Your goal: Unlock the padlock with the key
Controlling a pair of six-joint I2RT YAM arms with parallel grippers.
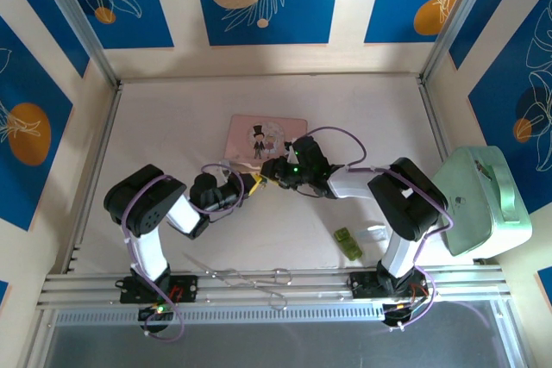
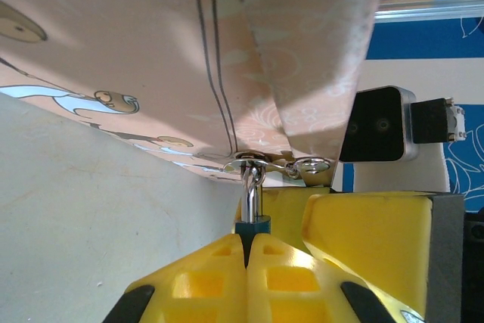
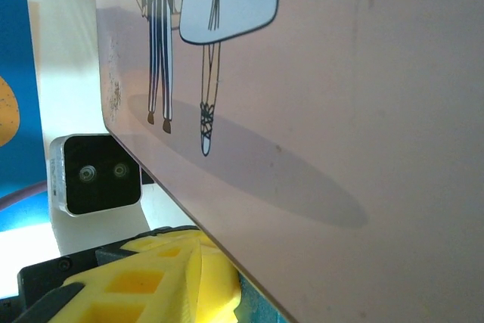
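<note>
Scissors (image 1: 237, 276) lie at the near table (image 1: 172, 127) edge, well short of the pink picture box (image 1: 266, 137) and towards its left corner. A small green block (image 1: 348, 242) lies nearer than the box and off to its right, apart from both arms.

Left gripper (image 1: 252, 183): positioned just in front of the box's near edge. In the left wrist view its yellow fingers (image 2: 204, 277) are pressed together, pinching the blue body of the padlock (image 2: 252, 202). The silvery shackle rises upright from the fingertips to a silvery fitting on the box's edge, touching it.

Right gripper (image 1: 278, 170): positioned at the same near edge of the box, just right of the left gripper and almost touching it. One of its yellow fingers (image 2: 370, 236) stands beside the padlock in the left wrist view. Whether its jaws are spread or clamped on anything cannot be told.

The box lies flat, lid picture upward, near the table centre. A mint-green appliance (image 1: 483, 200) stands well to the right of the box, at the table's right side.
</note>
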